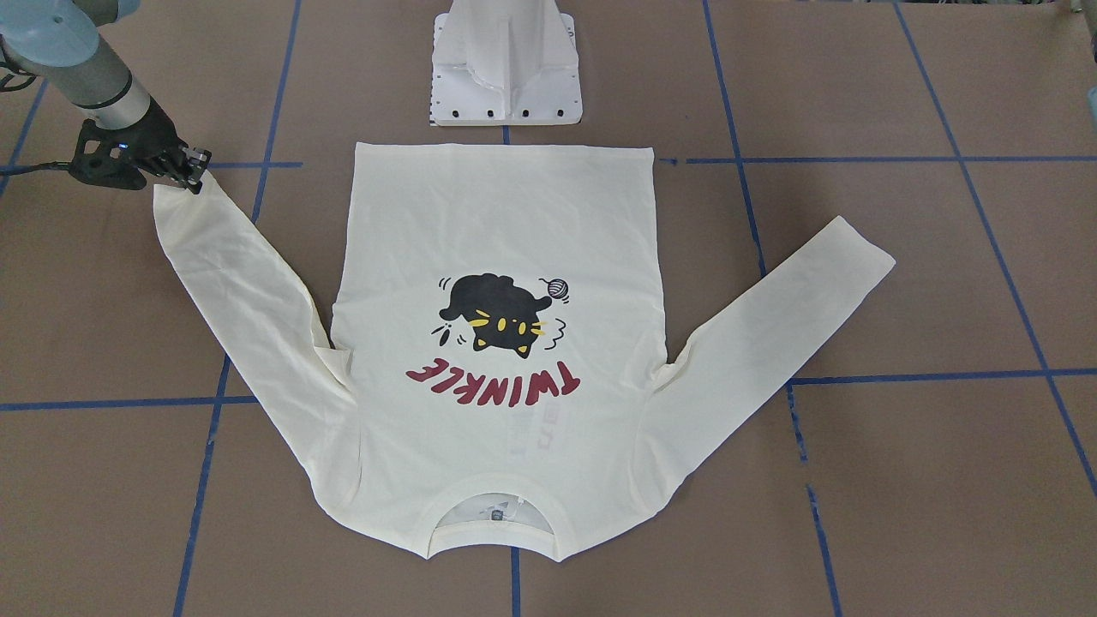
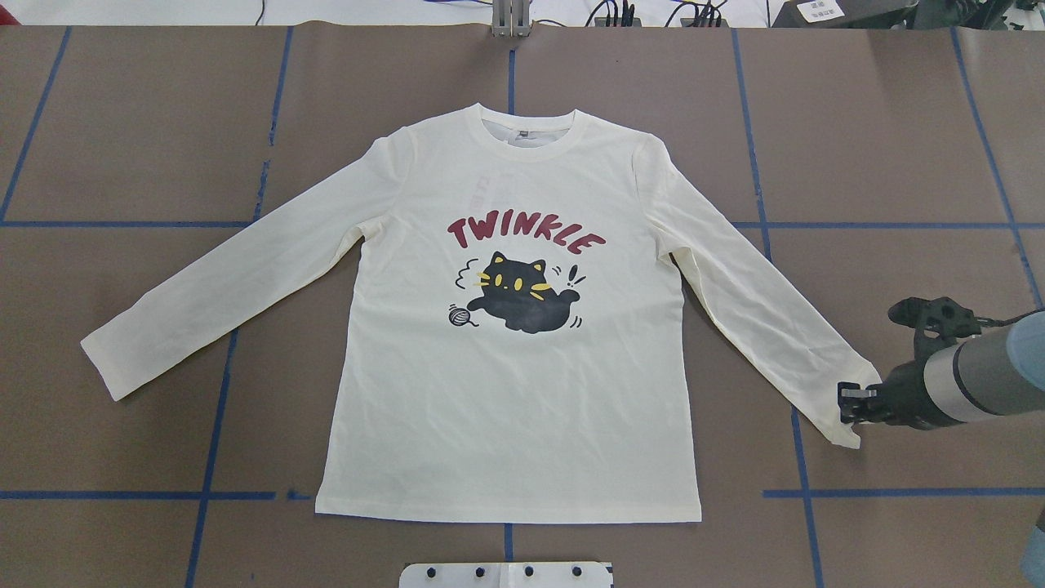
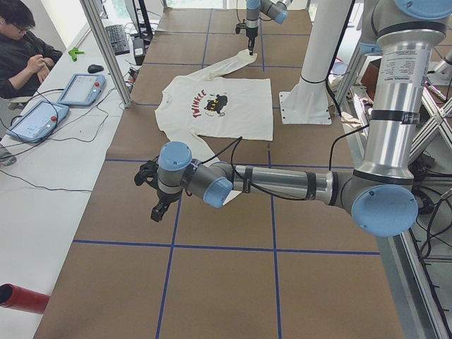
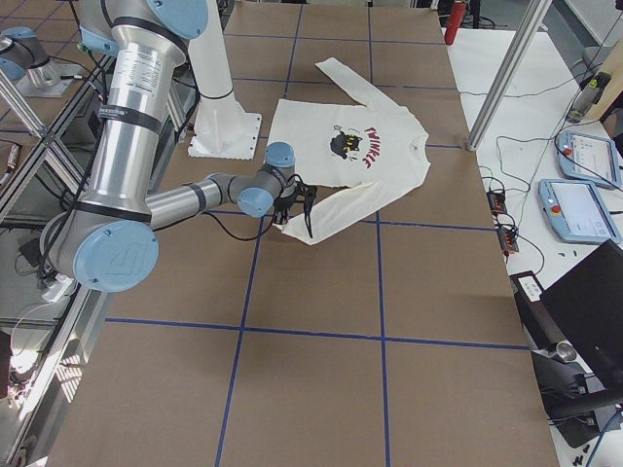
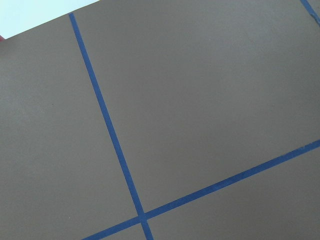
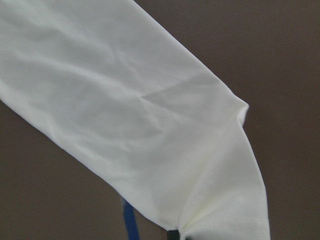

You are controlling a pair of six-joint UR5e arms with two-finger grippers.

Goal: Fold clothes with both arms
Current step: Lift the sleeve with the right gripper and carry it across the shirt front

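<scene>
The cream long-sleeved shirt (image 2: 506, 392) lies flat and print-up on the brown table, its collar on the side away from the robot and both sleeves spread out. My right gripper (image 2: 849, 404) is at the cuff of the sleeve on my right, shut on its edge. In the right wrist view the cuff (image 6: 220, 190) is drawn into a fold toward the fingers. The other sleeve's cuff (image 2: 106, 367) lies free. My left gripper (image 3: 159, 210) hangs over bare table away from the shirt. It shows only in the exterior left view, so I cannot tell whether it is open or shut.
The white pedestal base (image 1: 506, 77) stands just behind the shirt's hem. Blue tape lines (image 5: 107, 125) cross the brown table. A person (image 3: 25, 49) sits at a white side table with pendants, beyond metal posts (image 3: 106, 49). A red cylinder (image 3: 21, 296) lies at that table's near end.
</scene>
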